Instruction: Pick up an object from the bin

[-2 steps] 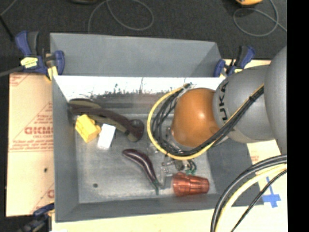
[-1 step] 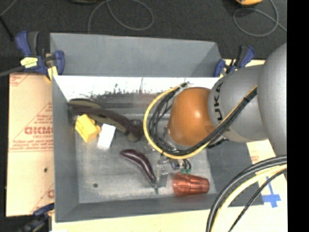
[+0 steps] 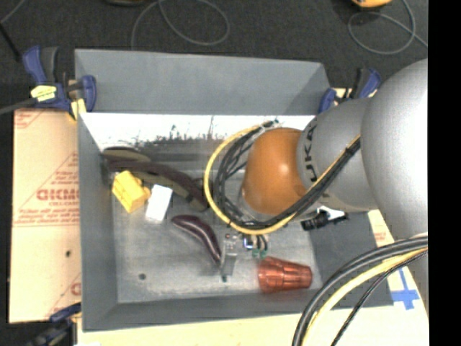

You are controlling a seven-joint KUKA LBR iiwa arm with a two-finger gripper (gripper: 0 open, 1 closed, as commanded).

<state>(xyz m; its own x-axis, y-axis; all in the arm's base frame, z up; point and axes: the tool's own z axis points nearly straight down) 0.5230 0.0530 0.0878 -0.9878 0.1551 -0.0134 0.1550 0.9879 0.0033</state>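
The hand (image 3: 229, 262) hangs low in the bin (image 3: 194, 85); whether it is open or closed I cannot tell. A purple aubergine (image 3: 198, 233) lies just beside it, and a copper cone (image 3: 285, 274) lies near its other side.

A robotics lab: industrial arm (image 3: 389, 150) over a grey metal bin (image 3: 202, 85), loose floor cables (image 3: 227, 21).

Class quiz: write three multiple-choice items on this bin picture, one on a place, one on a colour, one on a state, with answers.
1. The yellow block lies in the bin's: A left part; B right part; C middle.
2. The small block beside it is: A blue; B white; C green.
3. The ribbed copper cup: A hangs from the gripper; B lies on the bin floor; C sits on the yellow block.
Answers: A, near the left wall; B, plainly white; B, on its side, clear of the gripper.
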